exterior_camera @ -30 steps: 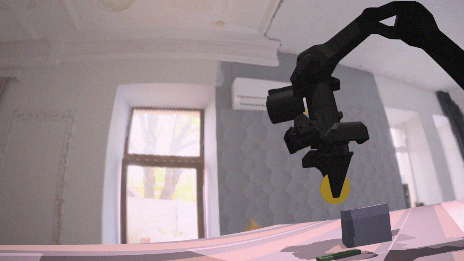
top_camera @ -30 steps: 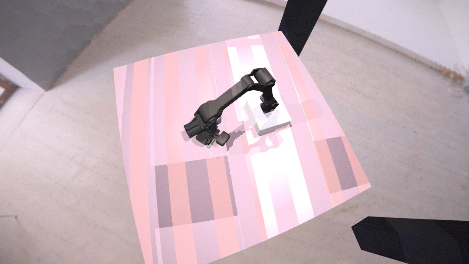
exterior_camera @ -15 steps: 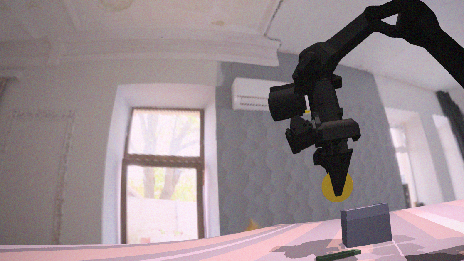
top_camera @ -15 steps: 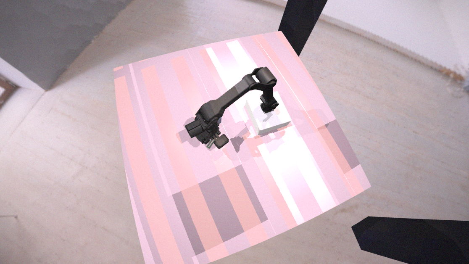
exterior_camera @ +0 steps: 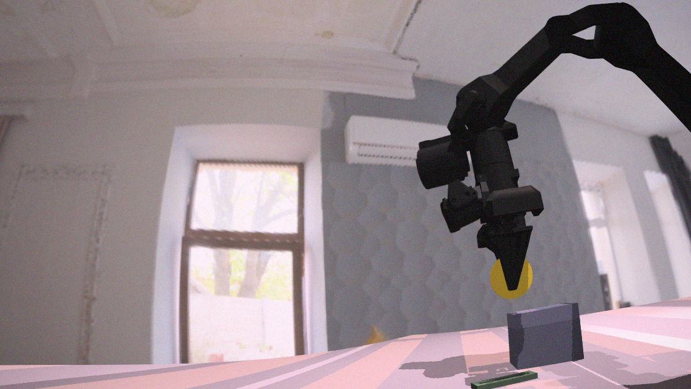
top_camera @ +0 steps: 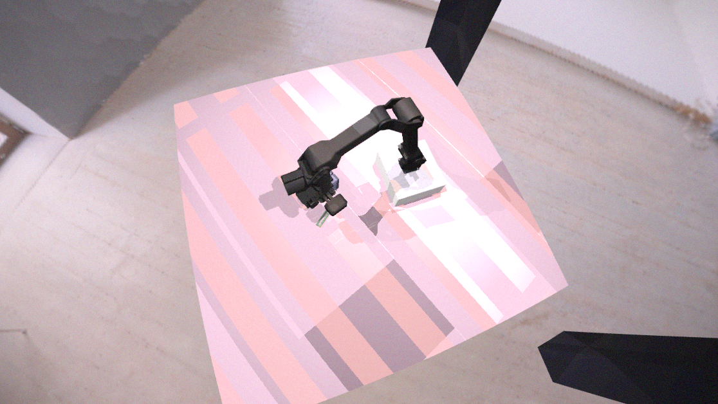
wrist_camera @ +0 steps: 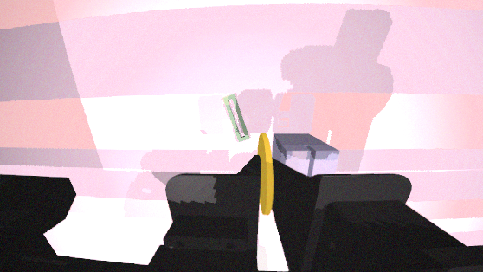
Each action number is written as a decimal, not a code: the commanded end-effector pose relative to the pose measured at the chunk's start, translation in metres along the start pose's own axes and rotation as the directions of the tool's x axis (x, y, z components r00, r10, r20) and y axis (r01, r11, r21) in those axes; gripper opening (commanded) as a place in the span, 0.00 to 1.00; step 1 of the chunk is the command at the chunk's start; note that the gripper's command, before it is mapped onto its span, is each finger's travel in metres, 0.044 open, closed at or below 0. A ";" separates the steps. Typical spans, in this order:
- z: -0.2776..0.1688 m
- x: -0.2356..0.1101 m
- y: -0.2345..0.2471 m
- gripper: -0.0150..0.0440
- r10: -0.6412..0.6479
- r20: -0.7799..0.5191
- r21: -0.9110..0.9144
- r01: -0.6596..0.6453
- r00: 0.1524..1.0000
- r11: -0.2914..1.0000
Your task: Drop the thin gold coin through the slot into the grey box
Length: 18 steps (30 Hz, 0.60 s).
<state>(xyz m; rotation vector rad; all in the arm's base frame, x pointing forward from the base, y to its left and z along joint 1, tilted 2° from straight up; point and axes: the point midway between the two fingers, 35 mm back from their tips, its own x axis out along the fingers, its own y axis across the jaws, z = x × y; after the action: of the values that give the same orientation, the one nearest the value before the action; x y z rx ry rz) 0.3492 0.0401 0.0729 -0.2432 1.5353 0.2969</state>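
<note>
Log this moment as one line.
gripper: shut on coin | coin: airborne, above grey box | holder: vacated

Top view: high overhead, tilted, far, taking in the whole striped table (top_camera: 281,301) and arm. Exterior view: low at table level, near, facing the window wall. Wrist view: mounted behind the gripper (wrist_camera: 265,182), looking down; grey box (exterior_camera: 543,334) and green holder (wrist_camera: 236,117) shared with exterior.

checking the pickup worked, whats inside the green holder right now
The green holder shows an empty groove in the wrist view. The coin is up in the gripper, above and just left of the grey box.
</note>
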 end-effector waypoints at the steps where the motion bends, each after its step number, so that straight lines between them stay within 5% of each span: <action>1: -0.007 0.001 -0.009 0.25 -0.005 -0.005 -0.003 0.005 1.000 1.000; 18: -0.033 0.001 -0.044 0.25 -0.008 -0.007 -0.003 0.008 1.000 1.000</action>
<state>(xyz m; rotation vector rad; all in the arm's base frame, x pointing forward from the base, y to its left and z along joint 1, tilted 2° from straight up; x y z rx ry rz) 0.3374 -0.0053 0.0713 -0.2460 1.5362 0.2940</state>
